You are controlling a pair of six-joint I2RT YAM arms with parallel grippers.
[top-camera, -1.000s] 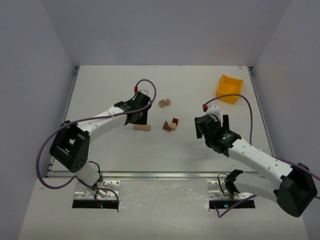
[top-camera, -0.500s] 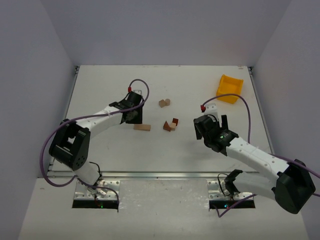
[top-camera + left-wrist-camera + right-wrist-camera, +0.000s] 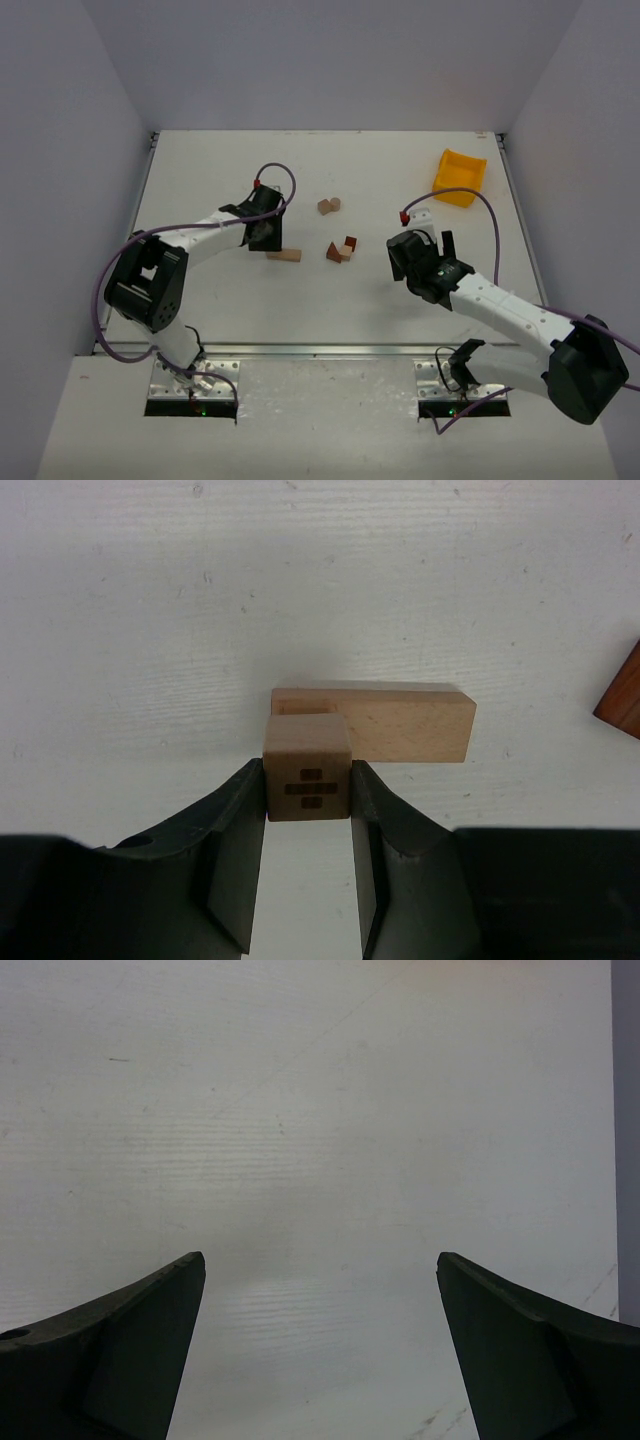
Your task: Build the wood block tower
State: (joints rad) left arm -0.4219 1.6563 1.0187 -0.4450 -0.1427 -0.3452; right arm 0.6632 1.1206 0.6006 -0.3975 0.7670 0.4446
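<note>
My left gripper point(image 3: 308, 785) is shut on a tan wooden cube point(image 3: 308, 748) with a dark mark on its face. It holds the cube at the left end of a pale flat bar point(image 3: 405, 723); I cannot tell if the two touch. From above, the left gripper point(image 3: 264, 234) is just left of the bar point(image 3: 285, 255). A small cluster of tan and reddish-brown blocks point(image 3: 341, 249) lies to the right of the bar. Two more small blocks point(image 3: 328, 205) lie farther back. My right gripper point(image 3: 421, 254) is open and empty, right of the cluster; its wrist view point(image 3: 320, 1290) shows only bare table.
A yellow plastic bin point(image 3: 458, 176) stands at the back right. A reddish-brown block edge point(image 3: 622, 692) shows at the right of the left wrist view. The white table point(image 3: 300, 310) is walled on three sides.
My left gripper has shifted left and slightly nearer, from over the bar to its left end. The right gripper has barely moved.
</note>
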